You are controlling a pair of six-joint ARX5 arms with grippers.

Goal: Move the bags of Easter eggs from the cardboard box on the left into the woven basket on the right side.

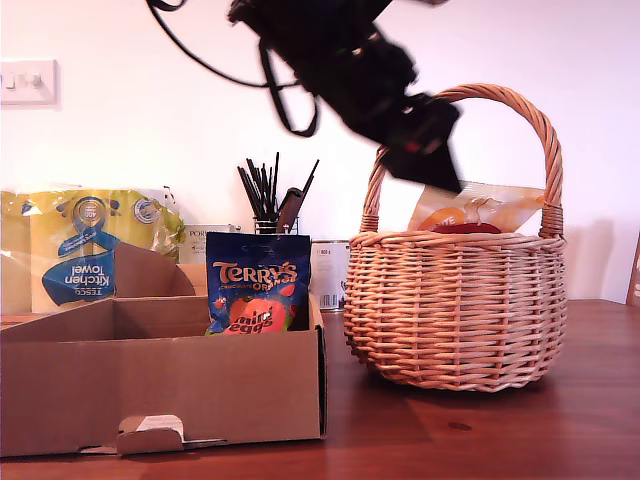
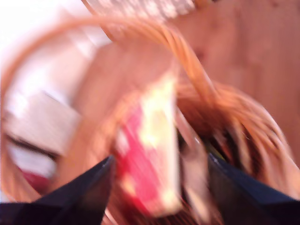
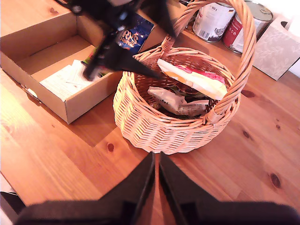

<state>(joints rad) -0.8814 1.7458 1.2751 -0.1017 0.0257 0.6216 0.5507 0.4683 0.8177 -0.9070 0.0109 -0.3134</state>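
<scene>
My first gripper [image 1: 425, 150] above the woven basket [image 1: 455, 310], jaws apart, cream-yellow bag [image 3: 192, 79] lying inside, Terry's bag [image 1: 257, 285] upright in cardboard box [image 1: 160, 385] at exterior view's left, my second gripper [image 3: 156, 187] jaws closed, empty, over tabletop [image 3: 56, 154].

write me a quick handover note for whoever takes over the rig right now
My first pincer: open, nothing held, above the woven basket; its view is blurred.
My second pincer: shut, holding nothing, above the table in front of the basket.
Done: a cream-yellow bag and a white bag lie in the basket.
Left: the Terry's bag stands in the cardboard box. A flat white item also lies there; I cannot tell if it is a bag.
</scene>
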